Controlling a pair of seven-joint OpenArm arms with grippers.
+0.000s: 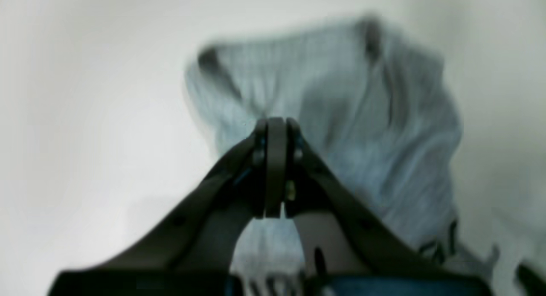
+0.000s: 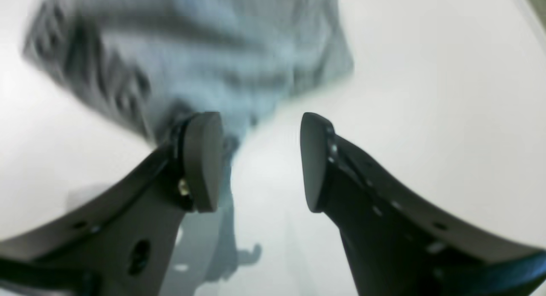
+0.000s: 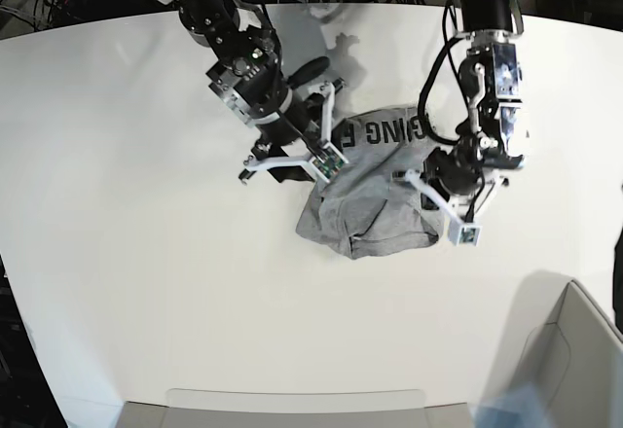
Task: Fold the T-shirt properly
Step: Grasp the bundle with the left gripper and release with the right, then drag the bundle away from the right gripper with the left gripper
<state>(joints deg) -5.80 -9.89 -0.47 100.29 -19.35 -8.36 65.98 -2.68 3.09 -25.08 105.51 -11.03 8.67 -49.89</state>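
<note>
One white table (image 3: 117,204) carries the bunched grey T-shirt (image 3: 375,204) near its middle, between both arms, presumably gathered for lifting. The right gripper (image 2: 260,159) is held spread at the cloth's edge, nothing caught. The left gripper (image 1: 276,159) is pressed together; cloth between cannot be told. "GING" is read in black lettering (image 3: 384,131).

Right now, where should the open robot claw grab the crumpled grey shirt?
Probably the loose outer edge of the grey shirt nearest the open right gripper, coming in from that side, low along the white table. The shirt lies bunched with thick folds in the middle, so a thin edge should fit between the jaws better. The left gripper is shut.
</note>
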